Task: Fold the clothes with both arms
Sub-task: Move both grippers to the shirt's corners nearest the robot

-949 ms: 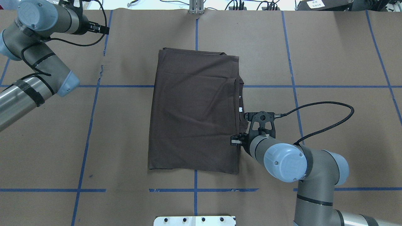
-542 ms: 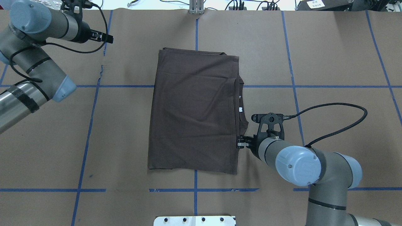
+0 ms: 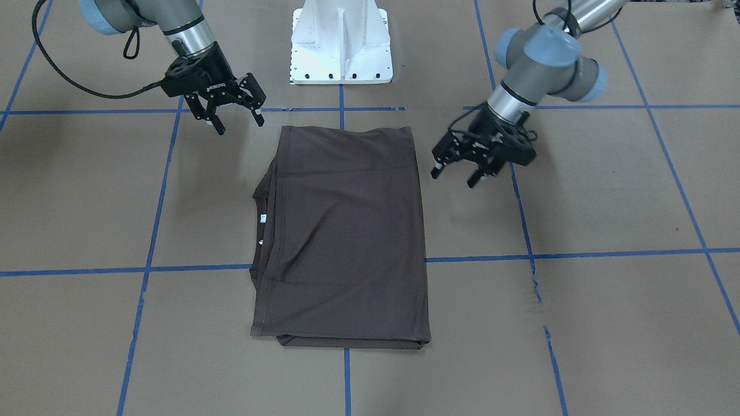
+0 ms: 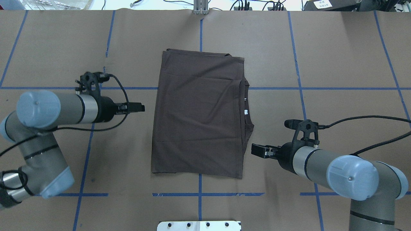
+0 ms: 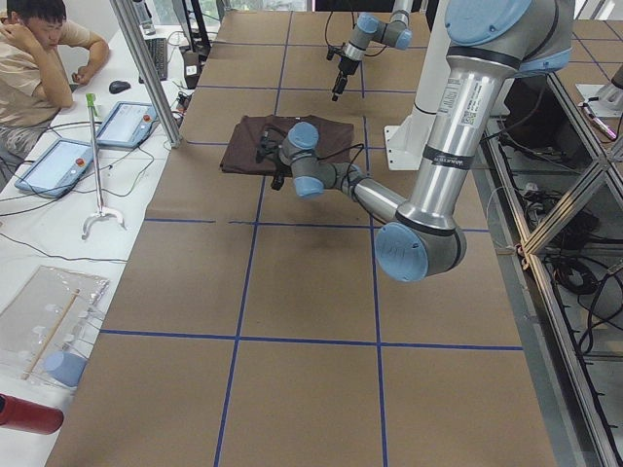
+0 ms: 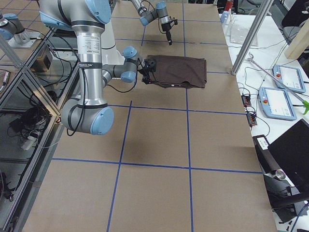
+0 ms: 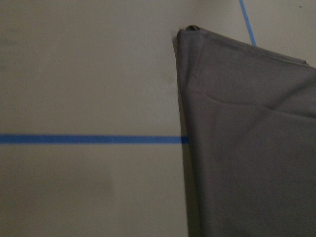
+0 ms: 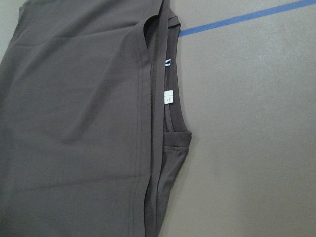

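The dark grey-brown T-shirt (image 4: pixel 197 112) lies folded into a flat rectangle at the table's middle (image 3: pixel 341 231). Its neck and white tag (image 4: pixel 246 112) stick out at its right edge, which also shows in the right wrist view (image 8: pixel 168 97). My left gripper (image 4: pixel 142 108) is open and empty, just off the shirt's left edge (image 3: pixel 452 179). My right gripper (image 4: pixel 254 150) is open and empty, just off the shirt's right edge near the front corner (image 3: pixel 241 127). The left wrist view shows the shirt's far left corner (image 7: pixel 247 148).
The brown paper table cover (image 4: pixel 337 64) carries a grid of blue tape lines (image 4: pixel 298 86). The white pedestal base (image 3: pixel 341 40) stands at the robot's side of the table. A person (image 5: pixel 39 49) and tablets (image 5: pixel 122 122) are beyond the far edge.
My left arm has swung from the far left corner down to the shirt's left edge. My right gripper has drawn back to the right, away from the shirt's right edge.
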Motion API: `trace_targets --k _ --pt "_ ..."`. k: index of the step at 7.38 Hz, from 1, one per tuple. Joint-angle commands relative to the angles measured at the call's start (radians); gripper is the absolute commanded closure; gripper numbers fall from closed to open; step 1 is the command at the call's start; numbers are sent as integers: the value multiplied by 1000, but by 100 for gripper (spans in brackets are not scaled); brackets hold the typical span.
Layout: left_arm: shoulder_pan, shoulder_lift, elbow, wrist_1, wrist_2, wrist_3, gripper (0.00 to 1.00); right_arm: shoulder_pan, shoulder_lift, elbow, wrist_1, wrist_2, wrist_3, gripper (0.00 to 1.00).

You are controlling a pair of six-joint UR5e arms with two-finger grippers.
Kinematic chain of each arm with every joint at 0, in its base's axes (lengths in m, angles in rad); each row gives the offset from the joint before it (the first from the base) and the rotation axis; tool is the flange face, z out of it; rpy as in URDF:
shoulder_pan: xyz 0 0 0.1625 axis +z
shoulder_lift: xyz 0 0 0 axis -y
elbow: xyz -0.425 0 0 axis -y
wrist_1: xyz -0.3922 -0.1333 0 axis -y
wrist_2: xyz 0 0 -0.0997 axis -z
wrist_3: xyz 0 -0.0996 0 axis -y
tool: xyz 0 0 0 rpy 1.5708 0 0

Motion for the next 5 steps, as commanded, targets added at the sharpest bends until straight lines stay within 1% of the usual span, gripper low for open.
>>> trace_targets --k 1,2,5 --pt "210 23 -36 1 208 -350 49 -1 -22 -2 44 -2 7 0" --pt "255 27 -33 4 252 -382 51 1 -22 -2 46 -5 8 0" --pt "262 29 -36 8 252 -380 51 1 -22 -2 46 -8 25 0"
